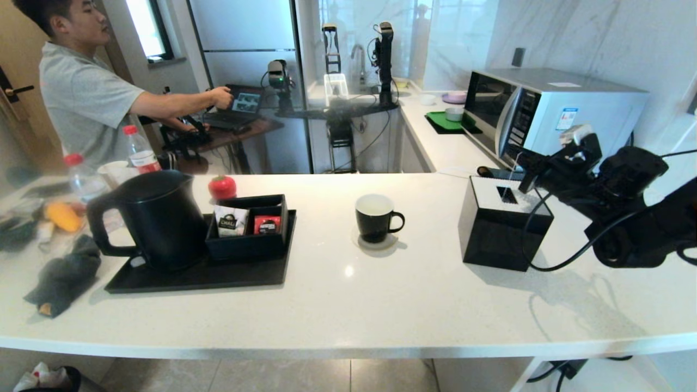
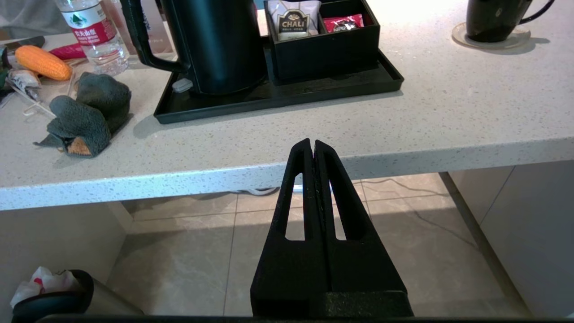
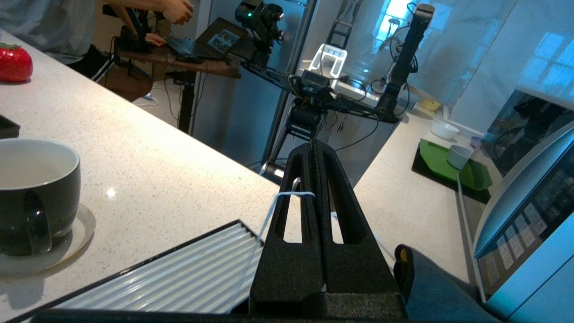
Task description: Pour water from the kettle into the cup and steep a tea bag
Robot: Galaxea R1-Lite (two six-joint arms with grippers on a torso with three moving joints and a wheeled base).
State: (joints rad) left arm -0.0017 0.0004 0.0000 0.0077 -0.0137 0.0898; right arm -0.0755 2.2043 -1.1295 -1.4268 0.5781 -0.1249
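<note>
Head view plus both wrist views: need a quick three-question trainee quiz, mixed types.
1. True or false: the left pincer is shut and sits below the counter edge.
2. What does the right pincer pinch? A) mug handle B) tea bag string C) red sachet
3. Fill in: the kettle stands on a black ___.

Key: 1 true; 2 B; 3 tray.
</note>
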